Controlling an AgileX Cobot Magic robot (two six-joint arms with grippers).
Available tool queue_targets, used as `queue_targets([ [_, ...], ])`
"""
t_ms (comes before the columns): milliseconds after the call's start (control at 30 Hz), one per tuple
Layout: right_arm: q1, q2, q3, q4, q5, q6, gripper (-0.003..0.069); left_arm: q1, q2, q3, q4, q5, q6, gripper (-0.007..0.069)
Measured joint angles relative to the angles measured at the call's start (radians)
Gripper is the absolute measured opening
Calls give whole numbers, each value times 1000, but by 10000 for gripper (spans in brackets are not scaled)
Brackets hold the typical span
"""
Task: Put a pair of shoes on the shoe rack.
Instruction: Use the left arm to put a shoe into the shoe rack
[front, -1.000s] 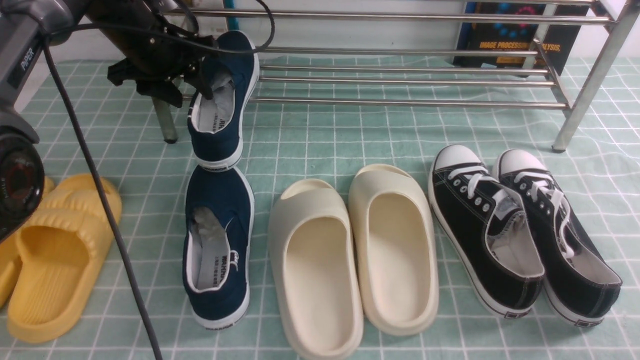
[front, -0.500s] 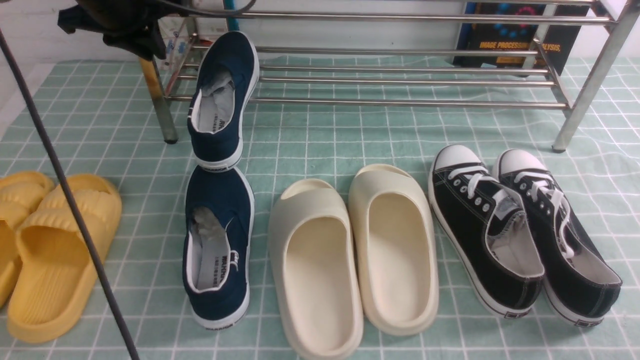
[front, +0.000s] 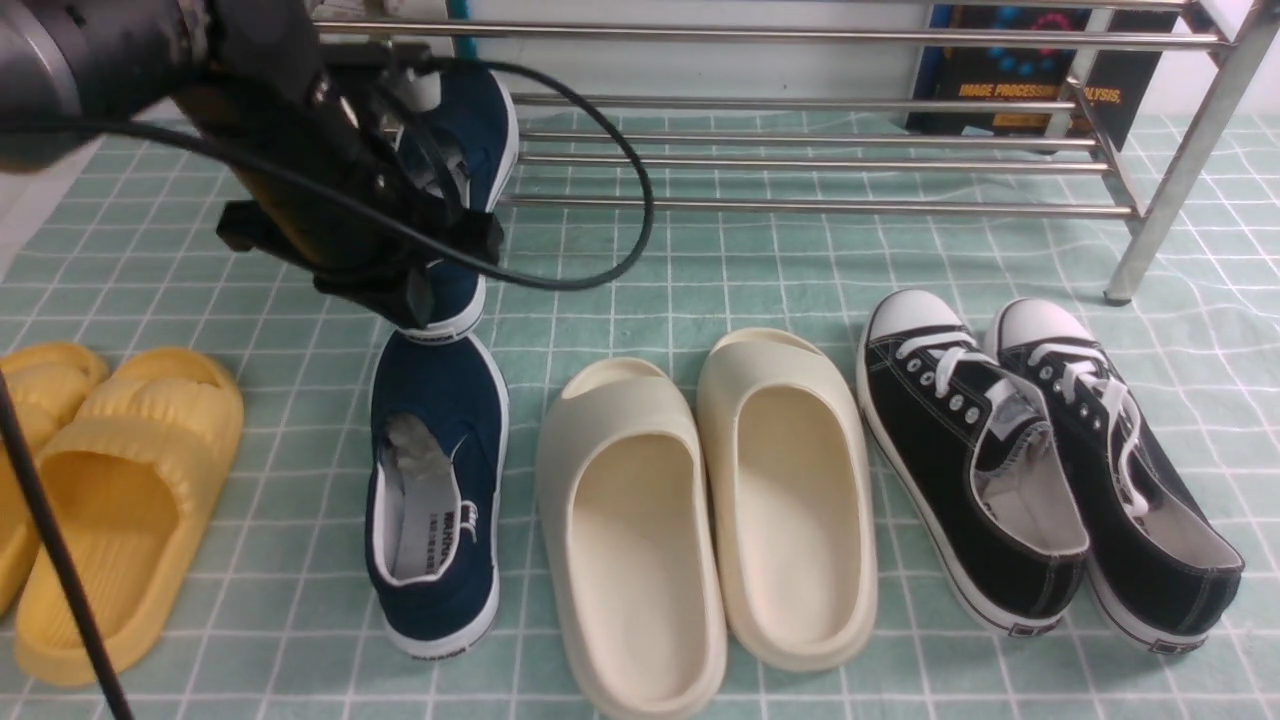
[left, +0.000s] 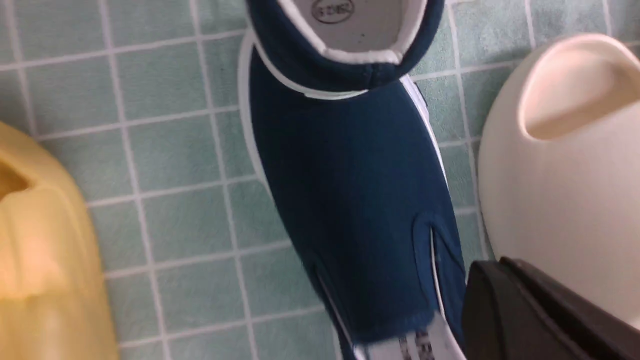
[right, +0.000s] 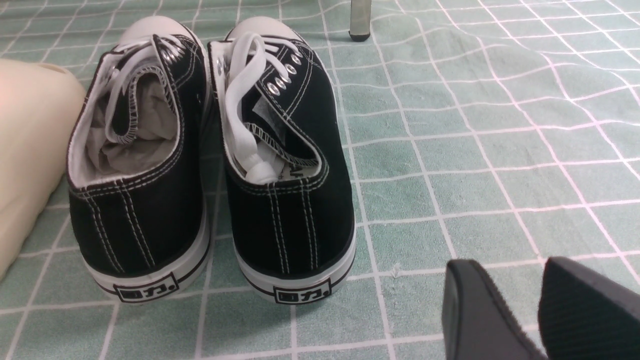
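Shoes on a table (front: 620, 300) covered with a green checked cloth. Nearest, the right gripper (right: 512, 267), seen only in the right wrist view, holds nothing; a gap separates its two fingertips, above bare cloth to the right of the black sneakers (right: 290, 225). Two cream slides (front: 640, 560) lie side by side toward the table's near edge, toes pointing to the far edge. Two yellow slides (front: 120, 510) lie toward the left edge; the view's border cuts off part of the outer one. Between the yellow and cream pairs is the near blue shoe (front: 435, 500), flat on the cloth, its opening upward and its toe toward the far edge. The black sneakers, with white toe caps and white laces, stand together right of the cream slides, also pointing toward the far edge.

Farther back, the left gripper (left: 495, 265) is closed, its fingertips together with nothing between them. Its arm (front: 300, 150) hides much of the far blue shoe (front: 480, 130). This shoe lies in line beyond its mate, heel overlapping the mate's toe in view, toe end at the lower bars of the rack (front: 800, 207); whether it bears on them cannot be told. The steel rack spans the far part of the table. Beyond its right end stands a dark book (front: 1030, 75) with yellow lettering.
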Motion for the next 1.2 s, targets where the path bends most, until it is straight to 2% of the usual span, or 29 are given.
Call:
queue_targets([
  [200, 0, 0, 0, 0, 0, 0, 239, 17, 70, 23, 53, -162, -74, -13],
  [567, 0, 0, 0, 0, 0, 0, 239, 21, 184, 26, 102, -238, -90, -13],
  [700, 0, 0, 0, 0, 0, 0, 239, 20, 193, -1, 139, -221, -128, -13],
  [933, 0, 0, 0, 0, 0, 0, 239, 21, 200, -175, 253, -195, -189, -13],
  [1200, 0, 0, 0, 0, 0, 0, 239, 21, 284, -253, 219, -199, -193, -13],
])
